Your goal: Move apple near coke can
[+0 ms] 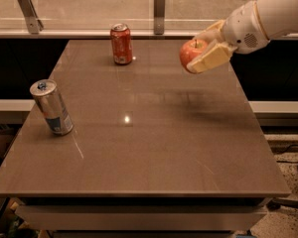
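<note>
The apple (191, 52) is red-orange with a short dark stem. My gripper (204, 47) is shut on it, its cream fingers (209, 59) clamped on the apple's sides, and holds it in the air above the table's far right part. The coke can (121, 44), red with a silver top, stands upright near the far edge of the table, to the left of the apple and well apart from it. My white arm reaches in from the upper right.
A taller silver can with blue markings (51, 107) stands at the left of the brown table (139, 148). A glass rail with metal posts (159, 4) runs behind the far edge. The table's right edge lies under my arm.
</note>
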Robot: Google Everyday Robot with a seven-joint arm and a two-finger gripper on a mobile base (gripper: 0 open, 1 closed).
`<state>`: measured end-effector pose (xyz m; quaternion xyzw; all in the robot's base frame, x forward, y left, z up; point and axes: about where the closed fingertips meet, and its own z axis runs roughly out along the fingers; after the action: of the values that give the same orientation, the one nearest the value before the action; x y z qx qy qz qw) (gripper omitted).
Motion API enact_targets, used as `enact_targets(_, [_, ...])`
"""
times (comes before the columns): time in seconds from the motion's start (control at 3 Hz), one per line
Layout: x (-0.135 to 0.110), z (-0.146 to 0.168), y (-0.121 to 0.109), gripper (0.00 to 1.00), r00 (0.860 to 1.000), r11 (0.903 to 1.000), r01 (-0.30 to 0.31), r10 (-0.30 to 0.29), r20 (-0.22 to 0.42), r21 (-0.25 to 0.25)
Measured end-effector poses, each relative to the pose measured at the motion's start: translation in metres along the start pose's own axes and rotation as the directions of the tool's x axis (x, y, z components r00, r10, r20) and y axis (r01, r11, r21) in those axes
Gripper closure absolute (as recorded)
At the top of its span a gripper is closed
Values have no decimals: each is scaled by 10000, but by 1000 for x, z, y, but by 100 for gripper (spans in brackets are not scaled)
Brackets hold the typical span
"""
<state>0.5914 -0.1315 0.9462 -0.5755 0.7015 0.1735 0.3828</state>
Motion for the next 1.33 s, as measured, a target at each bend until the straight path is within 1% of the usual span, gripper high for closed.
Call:
enact_targets(0.67, [-21,31,-38,100,9985,9995,269,-261,472,-158])
enact_targets(1.33, [-26,72,-61,100,9963,9994,338,-335,788,-26])
